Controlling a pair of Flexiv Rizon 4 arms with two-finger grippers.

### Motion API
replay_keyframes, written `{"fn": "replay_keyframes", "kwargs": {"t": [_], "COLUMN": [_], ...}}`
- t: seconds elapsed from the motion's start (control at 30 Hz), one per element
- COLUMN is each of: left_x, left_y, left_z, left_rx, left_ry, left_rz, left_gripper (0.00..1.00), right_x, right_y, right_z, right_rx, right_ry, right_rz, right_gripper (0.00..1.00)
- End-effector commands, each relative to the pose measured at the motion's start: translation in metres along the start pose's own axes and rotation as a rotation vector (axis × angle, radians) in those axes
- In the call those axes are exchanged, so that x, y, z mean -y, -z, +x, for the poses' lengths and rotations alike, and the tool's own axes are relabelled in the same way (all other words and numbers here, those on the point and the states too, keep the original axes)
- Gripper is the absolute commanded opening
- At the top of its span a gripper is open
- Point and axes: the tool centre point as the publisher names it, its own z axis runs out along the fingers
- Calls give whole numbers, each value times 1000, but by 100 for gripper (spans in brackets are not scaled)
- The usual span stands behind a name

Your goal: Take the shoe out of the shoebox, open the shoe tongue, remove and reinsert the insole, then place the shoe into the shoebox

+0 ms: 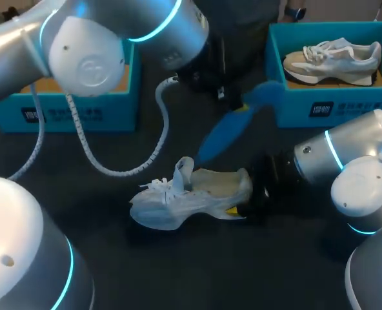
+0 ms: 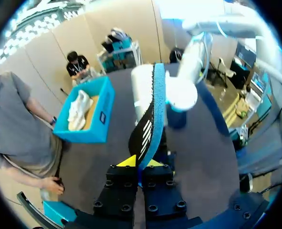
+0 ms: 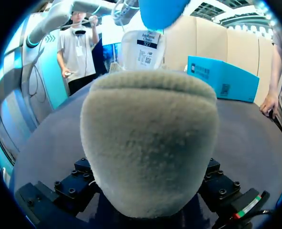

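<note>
A pale grey-white shoe [image 1: 191, 194] stands upright on the dark table, laces to the left and its tongue lifted. My right gripper [image 1: 242, 201] is shut on the heel. In the right wrist view the suede heel [image 3: 148, 143] hides the fingers. Above the shoe hangs the blue insole [image 1: 220, 139], tilted, with my left gripper [image 1: 241, 106] shut on its long edge. In the left wrist view the insole [image 2: 148, 119] stands up edge-on from between the yellow tips of that gripper [image 2: 142, 164].
A blue shoebox [image 1: 326, 106] at the back right holds a second shoe [image 1: 333, 58]. Another blue shoebox [image 1: 75, 110] stands at the back left, partly hidden by my left arm. A white coiled cable [image 1: 113, 169] droops over the table left of the shoe.
</note>
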Motion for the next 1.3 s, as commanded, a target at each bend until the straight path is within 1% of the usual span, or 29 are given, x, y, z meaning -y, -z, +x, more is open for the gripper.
{"fn": "replay_keyframes", "kwargs": {"t": [0.03,0.17,0.2,0.3,0.4,0.43,0.47,0.53,1.2,1.23,1.3], "left_x": [11,24,29,35,39,40,40,42,42,45,52], "left_y": [21,34,41,50,60,64,65,67,67,71,79], "left_z": [9,12,13,13,11,10,10,10,10,12,13], "left_rx": [41,47,48,33,-17,-39,-55,-123,-123,-173,-202], "left_ry": [2,-3,-2,-6,-12,-12,-17,-43,-43,1,30], "left_rz": [188,265,301,344,389,420,428,450,450,453,461], "left_gripper": [0,0,0,0,0,0,0,0,0,0,0], "right_x": [0,0,0,0,0,0,0,0,0,0,0], "right_y": [-2,-2,-2,-2,-2,-2,-2,-2,-2,-2,-2], "right_z": [1,1,1,1,1,1,1,1,1,1,1], "right_rx": [1,1,1,1,1,1,1,1,1,1,1], "right_ry": [0,0,0,0,0,0,0,0,0,0,0], "right_rz": [5,5,5,5,5,5,5,5,5,5,5], "right_gripper": [0,0,0,0,0,0,0,0,0,0,0]}}
